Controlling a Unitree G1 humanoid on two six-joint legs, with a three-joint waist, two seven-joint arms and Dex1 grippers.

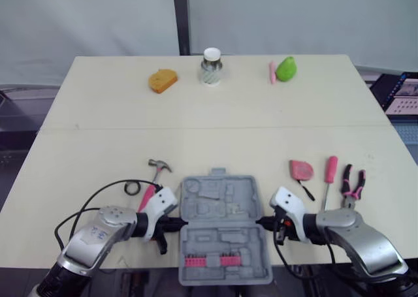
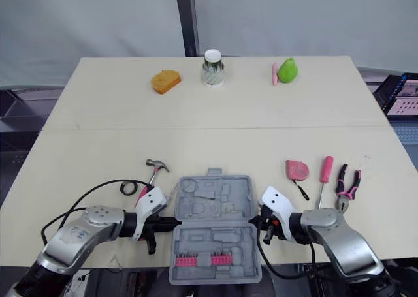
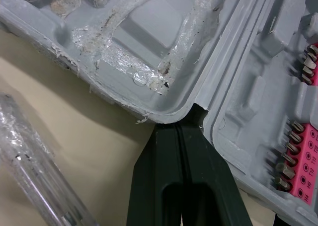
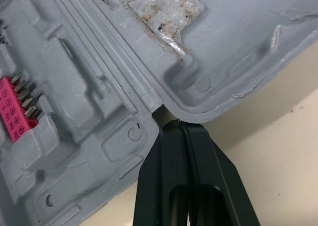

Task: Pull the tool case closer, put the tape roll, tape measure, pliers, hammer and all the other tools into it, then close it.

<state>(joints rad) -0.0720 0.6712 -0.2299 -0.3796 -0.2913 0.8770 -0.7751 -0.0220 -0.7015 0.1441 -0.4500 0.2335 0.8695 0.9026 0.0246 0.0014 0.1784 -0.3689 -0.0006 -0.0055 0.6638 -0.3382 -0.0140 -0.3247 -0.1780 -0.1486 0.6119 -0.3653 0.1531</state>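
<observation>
Tool case (image 1: 225, 235) edges touch left gripper (image 1: 178, 224), right gripper (image 1: 261, 222).

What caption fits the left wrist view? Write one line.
Shut left gripper at the hinge of the open grey plastic tool case, pink bit strip inside.

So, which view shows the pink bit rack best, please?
The left eye view: the whole bit rack shows inside the case. The right eye view matches; each wrist view catches just one end.

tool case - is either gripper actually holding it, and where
Neither pinches it: left gripper and right gripper, both shut, press their tips against the tool case at its hinge, one each side.
</observation>
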